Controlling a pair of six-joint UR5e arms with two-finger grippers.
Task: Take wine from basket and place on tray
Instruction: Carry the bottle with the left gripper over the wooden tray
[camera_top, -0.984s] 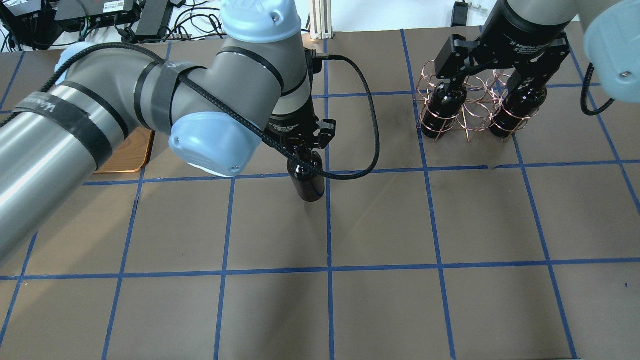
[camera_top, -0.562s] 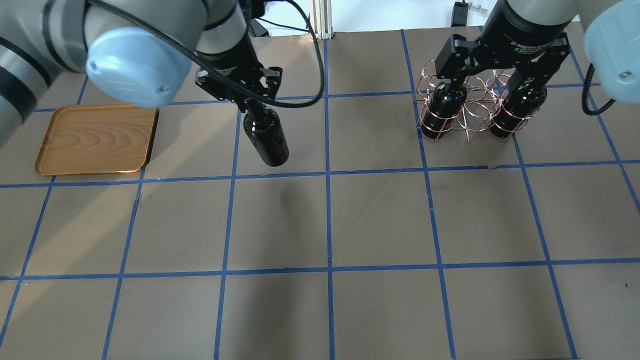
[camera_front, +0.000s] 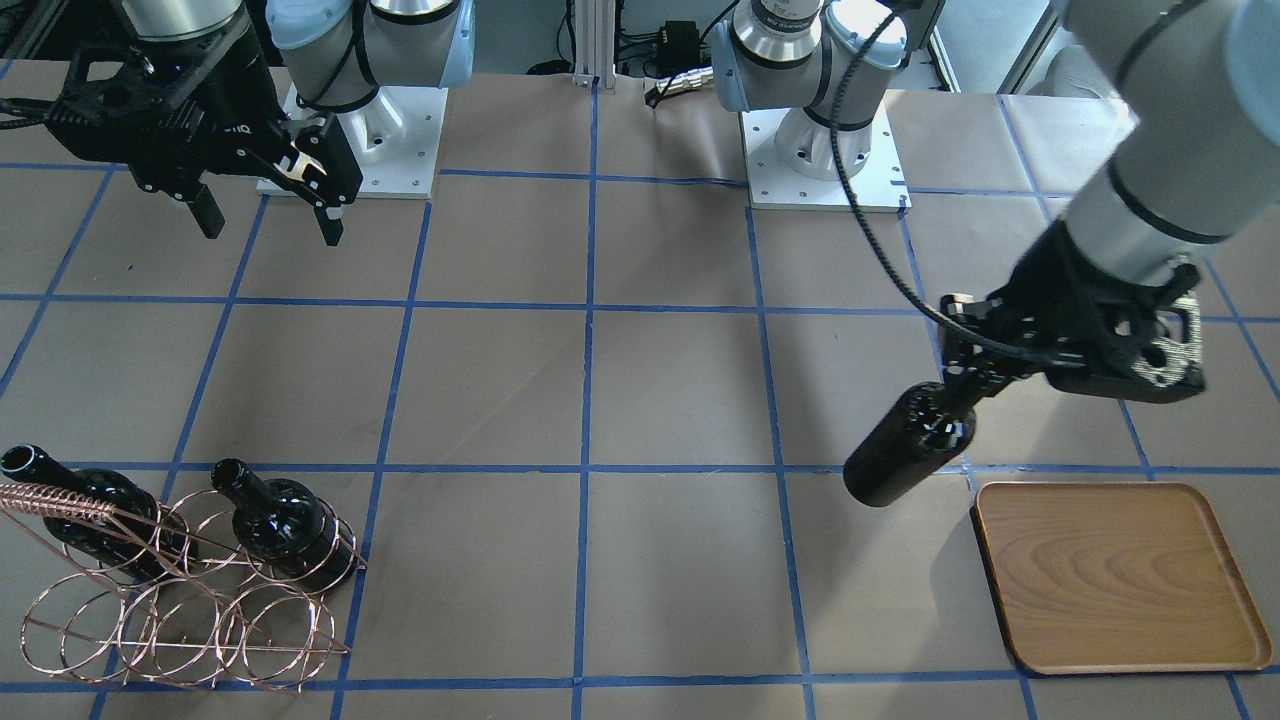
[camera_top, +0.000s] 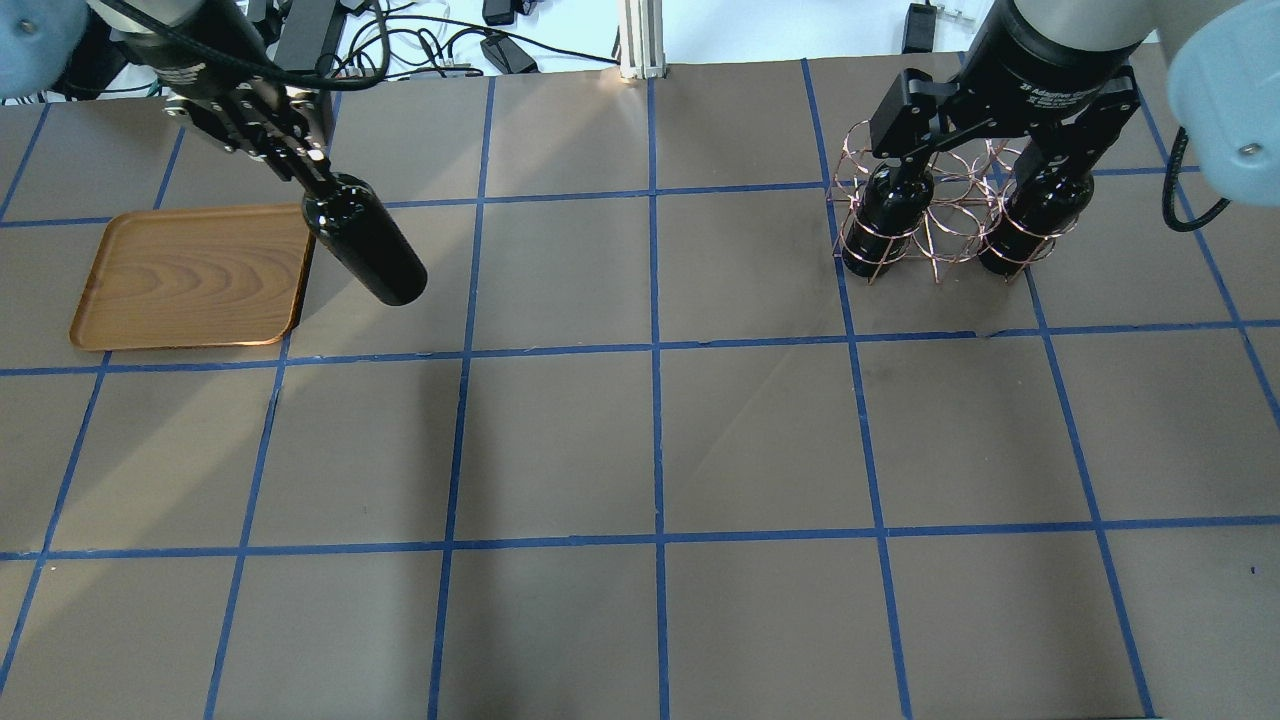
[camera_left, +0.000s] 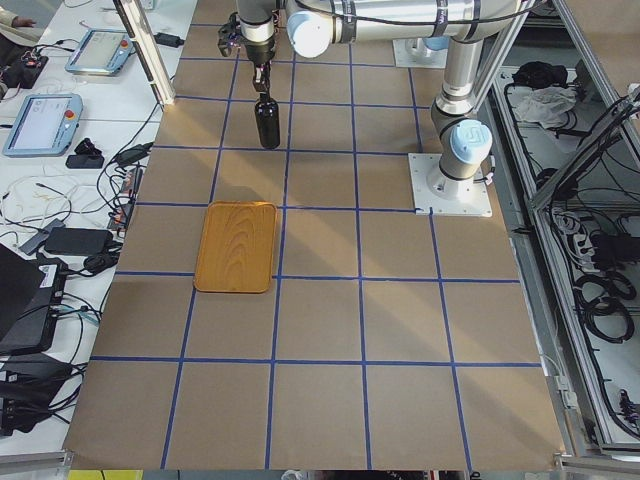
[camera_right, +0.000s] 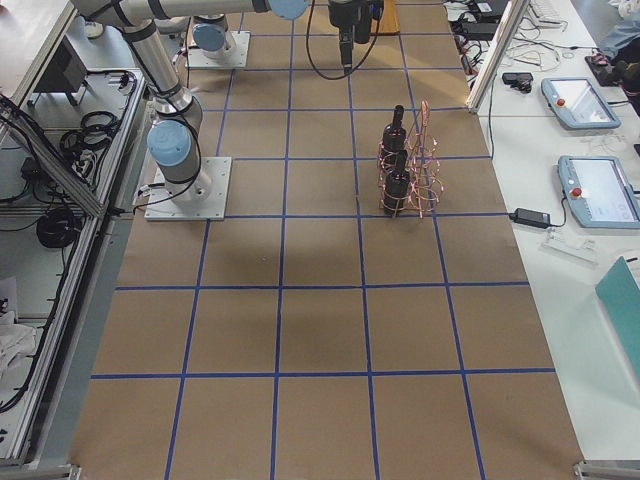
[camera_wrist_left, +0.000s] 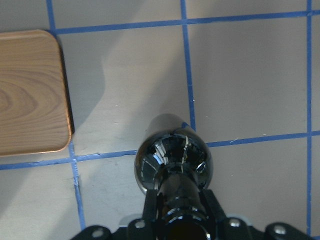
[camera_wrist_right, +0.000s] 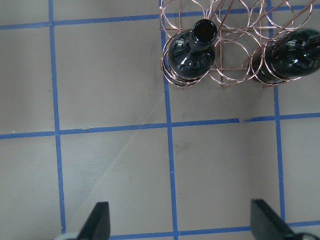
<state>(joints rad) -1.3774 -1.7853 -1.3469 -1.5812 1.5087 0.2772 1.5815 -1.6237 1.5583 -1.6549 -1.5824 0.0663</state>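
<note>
Left jaws grip wine — over brown paper, blue-taped grid.

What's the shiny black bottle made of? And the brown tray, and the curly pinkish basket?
The wine bottle looks like dark glass: it is smooth and glossy, with sharp bright reflections on its shoulder. The tray looks like light-brown wood, or perhaps veneer, with curved grain lines and a soft sheen. The basket looks like thin metal wire with a coppery rose-gold finish: open rings, small glints.
</note>
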